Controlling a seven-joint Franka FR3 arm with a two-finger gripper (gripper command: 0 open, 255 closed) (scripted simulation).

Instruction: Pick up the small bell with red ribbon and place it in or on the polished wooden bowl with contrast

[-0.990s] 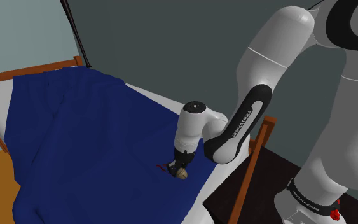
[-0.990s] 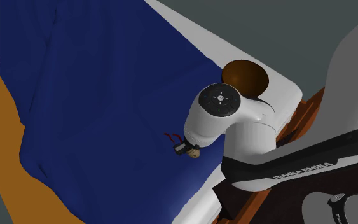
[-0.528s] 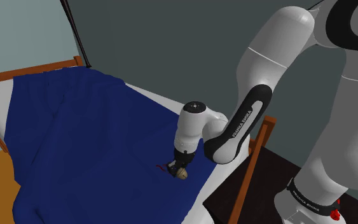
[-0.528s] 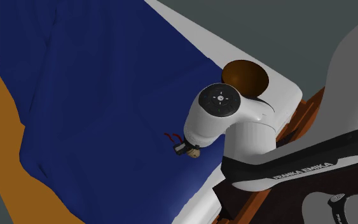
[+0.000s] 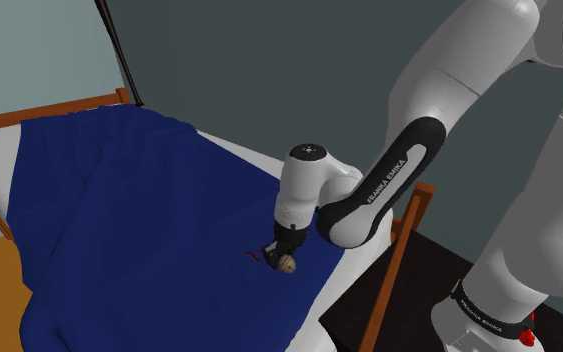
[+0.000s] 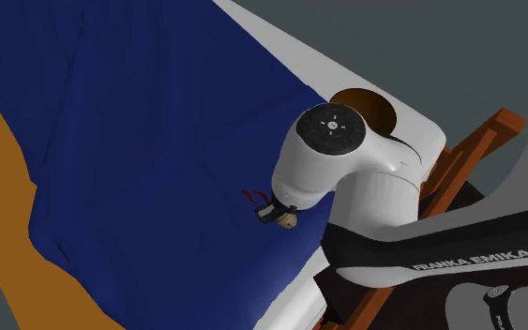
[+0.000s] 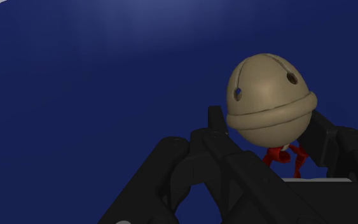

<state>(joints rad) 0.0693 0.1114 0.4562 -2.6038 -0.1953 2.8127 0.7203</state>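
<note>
A small tan round bell (image 7: 269,98) with a red ribbon (image 7: 284,156) sits between my black fingers (image 7: 217,124), and my gripper (image 7: 269,130) is shut on it. In the shoulder view the gripper (image 5: 281,254) holds the bell (image 5: 287,264) just above the blue blanket, near the bed's near edge. The second exterior view has the bell (image 6: 287,220) under the white wrist, its ribbon (image 6: 252,199) trailing off to one side. The brown wooden bowl (image 6: 376,105) rests on the white mattress corner beyond the wrist, partly hidden by it.
A rumpled blue blanket (image 5: 149,210) covers most of the bed. A white mattress strip (image 6: 346,70) and a wooden bed frame (image 5: 401,240) run along the bed's edge by the arm. Orange floor (image 6: 27,262) lies past the far side.
The arm has risen and swung, and the wrist now covers more of the bowl. The bell has come up slightly with the shut gripper.
</note>
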